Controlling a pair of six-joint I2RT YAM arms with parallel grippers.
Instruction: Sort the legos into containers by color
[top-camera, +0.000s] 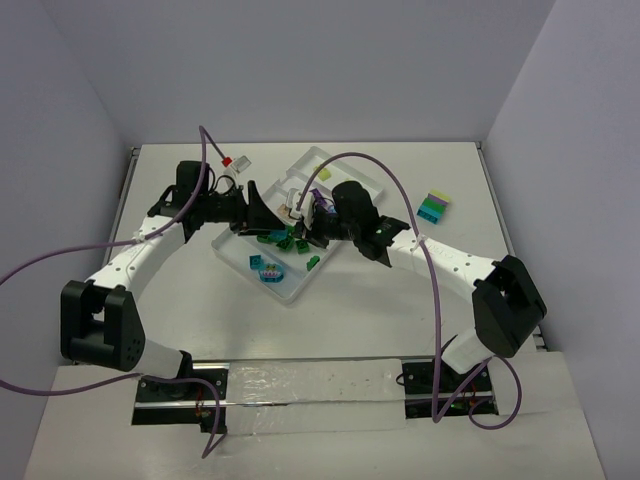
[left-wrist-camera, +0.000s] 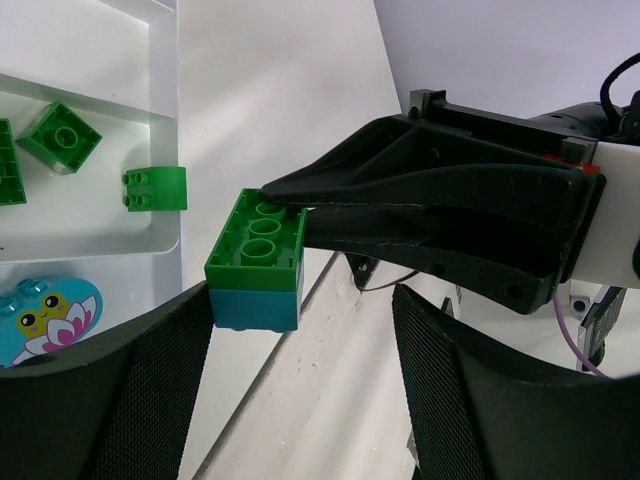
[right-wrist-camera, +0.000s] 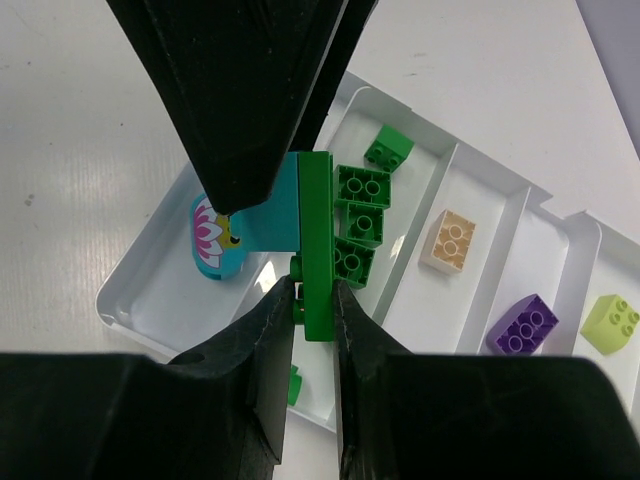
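Observation:
My right gripper (right-wrist-camera: 314, 290) is shut on a flat green lego (right-wrist-camera: 318, 250) with a teal-blue lego (right-wrist-camera: 272, 215) stuck to its side, held over the white tray of containers (right-wrist-camera: 120, 300). In the left wrist view the same green-on-teal clump (left-wrist-camera: 258, 262) hangs at the tip of the right gripper's fingers (left-wrist-camera: 430, 190). My left gripper (left-wrist-camera: 303, 300) is open; its left pad (left-wrist-camera: 150, 380) sits right beside the teal brick, while the other pad stands well clear. From above, both grippers (top-camera: 268, 215) (top-camera: 300, 222) meet over the tray (top-camera: 290, 297).
Green bricks (right-wrist-camera: 360, 215) lie in one compartment, a teal lotus piece (right-wrist-camera: 212, 235) in the end one, and a peach brick (right-wrist-camera: 447, 240), a purple brick (right-wrist-camera: 522, 325) and a yellow-green brick (right-wrist-camera: 612, 322) farther along. A multi-colour clump (top-camera: 433, 207) rests on the table to the right.

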